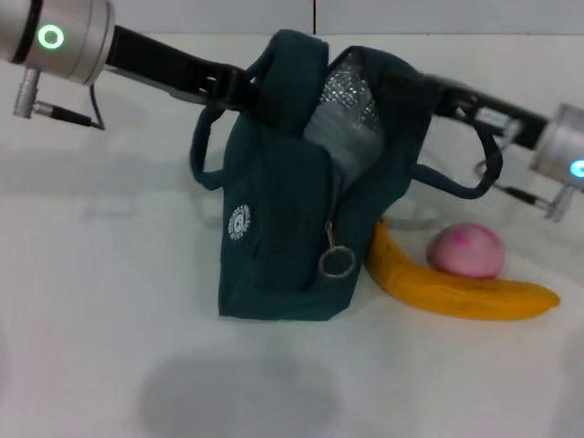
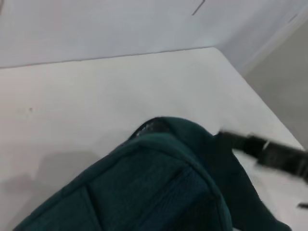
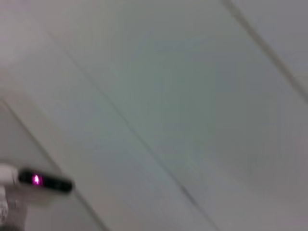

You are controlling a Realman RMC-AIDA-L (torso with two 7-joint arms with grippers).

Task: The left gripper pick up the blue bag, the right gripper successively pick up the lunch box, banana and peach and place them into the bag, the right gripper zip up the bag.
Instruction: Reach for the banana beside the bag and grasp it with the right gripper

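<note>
The blue bag stands upright mid-table with its mouth open and its foil lining showing. My left gripper grips the bag's upper left rim and holds it up; the bag's fabric fills the lower part of the left wrist view. My right gripper reaches to the bag's mouth from the right, its fingers dark over the bag's right flap. A pale clear shape, seemingly the lunch box, sits inside the opening. The banana lies on the table right of the bag, with the peach just behind it.
The metal zipper ring hangs on the bag's front edge. The white table stretches around the bag. The right arm shows as a black bar beyond the bag. The right wrist view shows mostly pale walls.
</note>
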